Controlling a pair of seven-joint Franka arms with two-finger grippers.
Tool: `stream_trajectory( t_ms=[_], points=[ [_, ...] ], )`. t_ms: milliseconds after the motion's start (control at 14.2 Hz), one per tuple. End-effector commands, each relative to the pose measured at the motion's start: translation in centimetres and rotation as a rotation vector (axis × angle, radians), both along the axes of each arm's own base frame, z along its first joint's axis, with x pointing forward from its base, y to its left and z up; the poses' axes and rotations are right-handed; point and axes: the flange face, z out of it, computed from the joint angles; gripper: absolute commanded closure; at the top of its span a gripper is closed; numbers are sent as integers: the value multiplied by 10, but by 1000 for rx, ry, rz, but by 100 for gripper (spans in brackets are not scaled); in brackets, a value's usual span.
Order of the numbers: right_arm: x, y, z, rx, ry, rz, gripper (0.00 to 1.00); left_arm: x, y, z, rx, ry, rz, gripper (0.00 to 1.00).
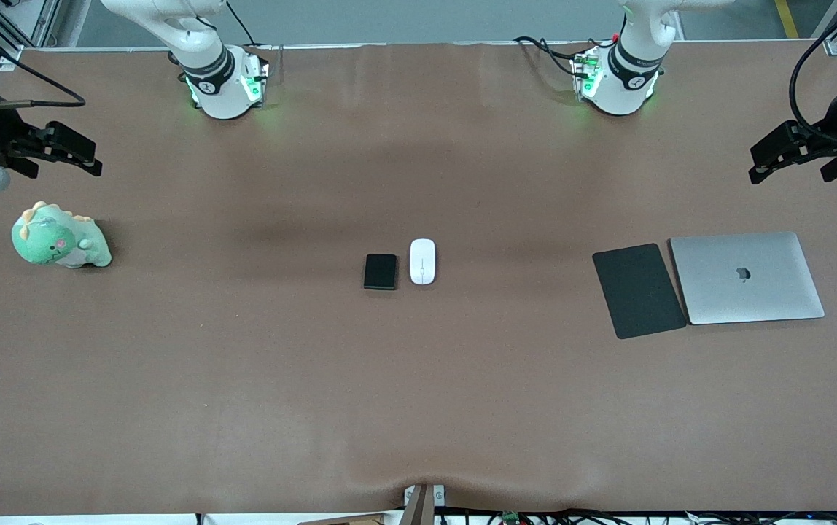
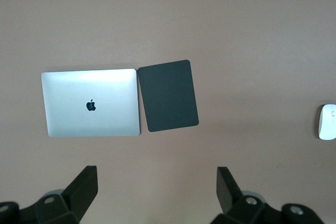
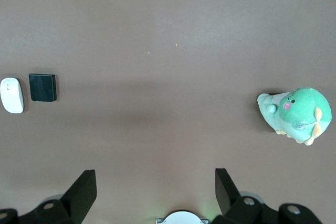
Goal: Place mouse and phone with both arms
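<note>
**Both arms poised, mouse and phone untouched**

We see the mouse (image 1: 423,261) and the phone (image 1: 380,271) lying side by side at mid-table, just apart, the mouse toward the left arm's end. Toward that same end lie a dark mouse pad (image 1: 638,290) and, touching it, a closed silver laptop (image 1: 746,277). At the right arm's end sits a green dinosaur plush (image 1: 60,238).

The left gripper (image 1: 774,162) hangs wide open and empty over the table near the laptop. The right gripper (image 1: 72,153) hangs the same way, over the table near the plush. Nothing is picked up yet.

We judge the reach comes first. Each arm should take its nearer item: left for the mouse, right for the phone. With the two so close, we'd come straight down, jaws across the narrow width, and keep the arms from crowding each other.
</note>
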Motion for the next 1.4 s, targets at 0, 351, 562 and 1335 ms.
stream_trajectory(
  t_ms=[0, 351, 562, 1335],
  points=[
    [-5, -2, 3, 10, 8, 13, 0, 0, -4, 2, -2, 2, -14, 0],
    [-6, -1, 0, 8, 27, 3, 0, 6, -6, -6, 19, 15, -18, 0],
    [-4, -7, -1, 7, 27, -32, 0, 11, -9, -12, 60, 20, -27, 0],
    [8, -82, -21, -1, 46, -192, 0, 17, -11, -36, 52, 64, -35, 0]
  ],
)
